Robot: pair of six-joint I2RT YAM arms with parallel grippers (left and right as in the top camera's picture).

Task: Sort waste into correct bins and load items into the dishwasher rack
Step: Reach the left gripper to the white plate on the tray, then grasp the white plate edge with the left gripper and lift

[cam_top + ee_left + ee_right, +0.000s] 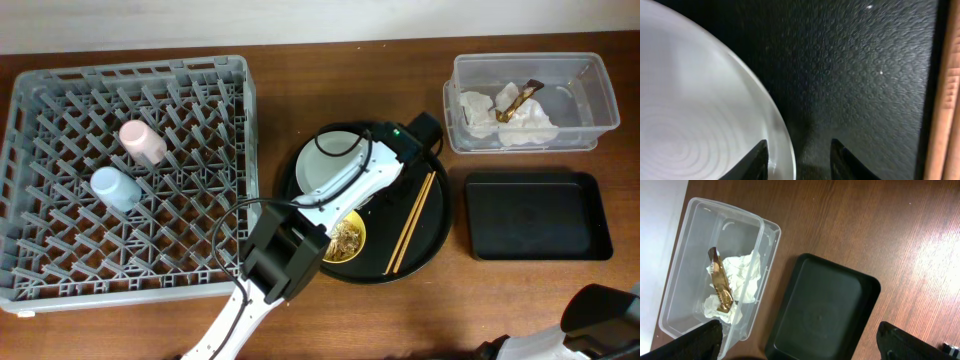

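**A:** What is the left gripper [800, 159] doing?

**B:** It is low over the large round black tray [865, 75], its fingers [759, 161] parted and empty. The rim of the grey-white round plate [700, 110] runs between them. I cannot tell whether either finger touches it.

**A:** And the other dishes?

**B:** The thin wooden chopsticks [410, 222] lie just to that hand's right. The yellow bowl [360, 228], with beige crumbly food scraps [345, 240] in it, sits behind the hand, beside the forearm. Well off to its left, the pink cup [143, 142] and light blue cup [115, 188] sit among the pegs of the large square grey plastic rack [190, 230].

**A:** The right gripper [800, 330]?

**B:** It is spread wide and carries nothing. The shallow black rectangular tray [820, 310] lies ahead, between its fingers. The clear rectangular plastic tub [695, 245] is ahead to the left, holding the crumpled white tissue [742, 272] and crinkled gold-brown wrapper [720, 282].
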